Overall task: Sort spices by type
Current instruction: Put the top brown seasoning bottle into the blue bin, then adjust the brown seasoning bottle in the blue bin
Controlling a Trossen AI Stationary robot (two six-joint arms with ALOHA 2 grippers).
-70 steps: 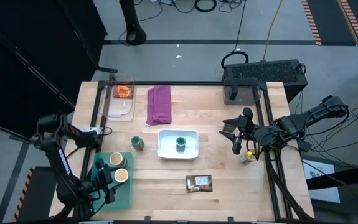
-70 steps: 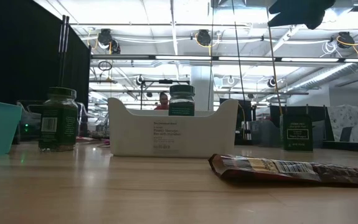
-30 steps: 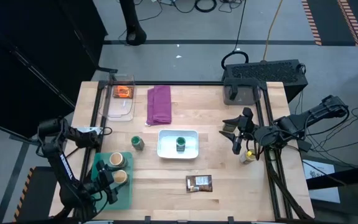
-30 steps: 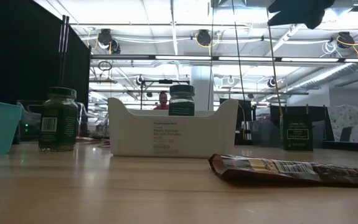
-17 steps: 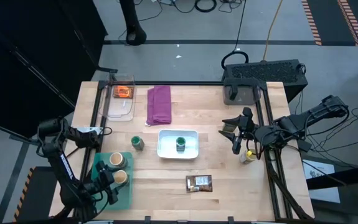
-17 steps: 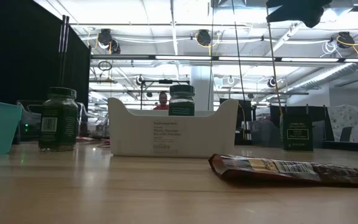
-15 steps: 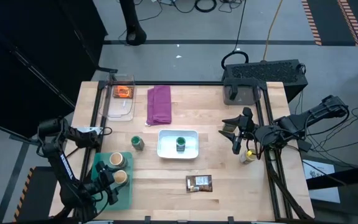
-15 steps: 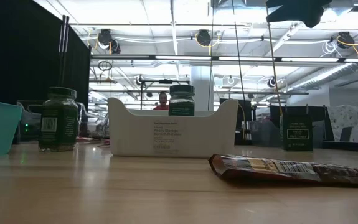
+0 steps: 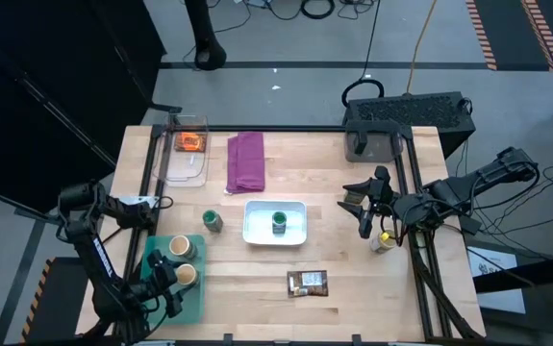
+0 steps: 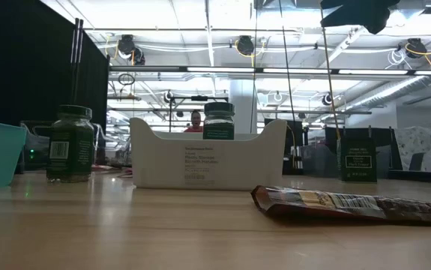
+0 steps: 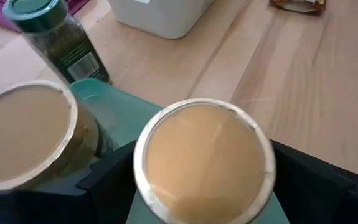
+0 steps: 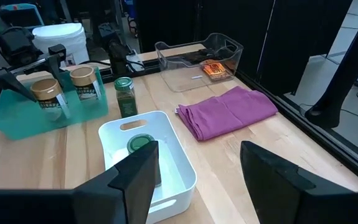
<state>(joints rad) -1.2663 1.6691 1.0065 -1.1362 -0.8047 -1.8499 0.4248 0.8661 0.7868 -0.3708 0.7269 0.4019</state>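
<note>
Spice jars and packets lying sorted among bins on a wooden worktop (image 9: 343,274).
Two tan-lidded round jars (image 9: 186,273) are standing in the teal tray (image 9: 197,301), the left end effector (image 9: 166,284) sitting spread around the nearer one; one green-lidded jar (image 9: 279,222) is resting in the white tub (image 9: 290,235), another (image 9: 213,221) beside it; an orange packet (image 9: 190,142) is lying in the clear bin (image 9: 175,168); a brown packet (image 9: 308,282) is lying loose. The right end effector (image 9: 364,213) is hovering spread, empty.

The left gripper (image 9: 165,279) straddles one jar (image 9: 186,273) in the bin (image 9: 197,301), seemingly without touching; a second jar (image 9: 181,248) stands just behind. The white tub sits between both grippers, the right gripper (image 9: 363,213) well apart.
</note>
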